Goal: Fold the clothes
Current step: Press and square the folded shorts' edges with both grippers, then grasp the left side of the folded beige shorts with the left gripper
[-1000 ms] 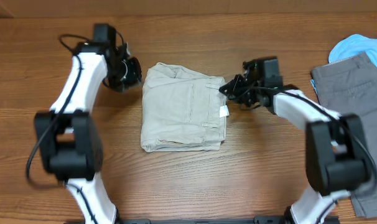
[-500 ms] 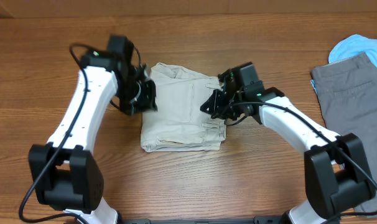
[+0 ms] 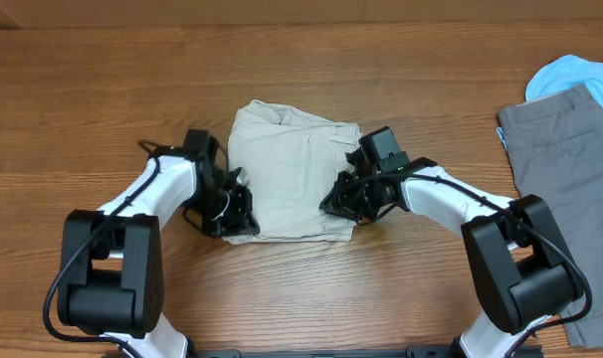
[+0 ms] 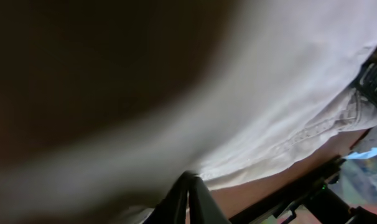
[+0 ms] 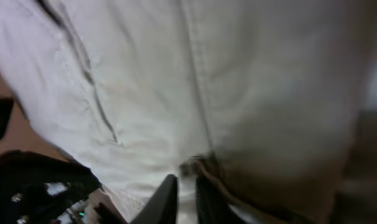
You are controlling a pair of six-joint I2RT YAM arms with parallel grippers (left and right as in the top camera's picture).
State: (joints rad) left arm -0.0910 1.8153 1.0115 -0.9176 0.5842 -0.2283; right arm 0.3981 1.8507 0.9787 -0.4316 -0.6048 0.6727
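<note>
The beige shorts (image 3: 297,164) lie folded in a compact rectangle at the table's middle, and their shape holds. My left gripper (image 3: 234,209) is shut, low at the shorts' front left corner, its tips touching the cloth edge (image 4: 288,134). My right gripper (image 3: 341,202) is at the front right edge, fingers nearly together, tips against a hem seam (image 5: 198,165) on the beige cloth (image 5: 195,81). I cannot see cloth pinched in either. Grey shorts (image 3: 565,149) and a light blue garment (image 3: 570,72) lie at the far right.
The wooden table (image 3: 102,89) shows bare wood to the left, behind and in front of the beige shorts. The grey shorts run down the right edge of the view towards the front. Both arms reach in low from the front.
Both grippers have moved from the back corners of the beige shorts down along its sides to the front corners. The shorts have not shifted.
</note>
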